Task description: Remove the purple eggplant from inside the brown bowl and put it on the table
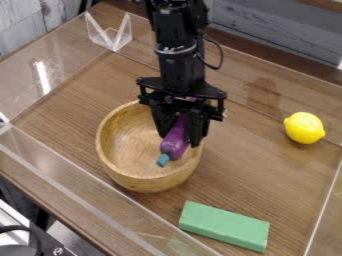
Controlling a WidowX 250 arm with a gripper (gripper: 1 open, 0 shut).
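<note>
The purple eggplant (174, 143) hangs tilted, teal stem end down, over the right inner side of the brown bowl (123, 152). My gripper (182, 125) is shut on its upper end, black fingers pointing straight down from the arm above. The stem end sits below the bowl's rim, close to the bowl floor. The bowl rests on the dark wood table (254, 180) at centre left and holds nothing else.
A yellow lemon (303, 127) lies at the right. A green rectangular block (225, 226) lies in front of the bowl, near the front edge. Clear acrylic walls (47, 70) ring the tabletop.
</note>
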